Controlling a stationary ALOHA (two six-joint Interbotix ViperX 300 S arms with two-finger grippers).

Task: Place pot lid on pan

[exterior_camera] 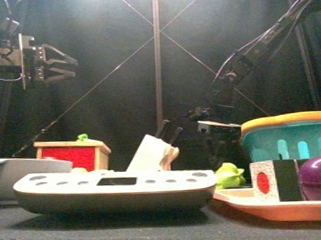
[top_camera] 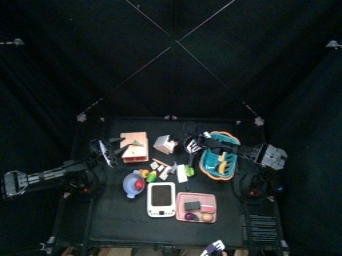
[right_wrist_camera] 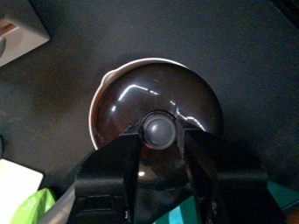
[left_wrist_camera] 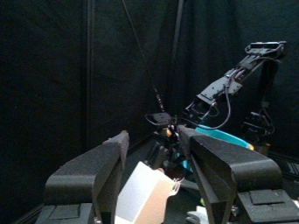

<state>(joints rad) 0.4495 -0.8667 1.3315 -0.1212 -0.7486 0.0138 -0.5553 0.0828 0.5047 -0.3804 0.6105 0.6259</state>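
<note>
The pot lid (right_wrist_camera: 146, 96) is a dark glossy dome with a grey knob (right_wrist_camera: 158, 127). My right gripper (right_wrist_camera: 163, 137) has one jaw on each side of that knob and is shut on it. From the front, the right gripper (exterior_camera: 210, 118) hangs mid-table with the lid held off the table, just left of the basket (exterior_camera: 291, 136). The basket (top_camera: 218, 160) is round and teal with an orange edge, and stands at the table's right. My left gripper (left_wrist_camera: 158, 138) is open and empty, raised at the left (exterior_camera: 41, 62).
A white flat device (exterior_camera: 112, 189) lies at the front. A pink tray (exterior_camera: 260, 200) holding a purple ball (exterior_camera: 317, 175) sits front right. A red-and-wood box (exterior_camera: 74, 154), a white block (exterior_camera: 151, 152) and a green piece (exterior_camera: 230, 174) crowd the middle.
</note>
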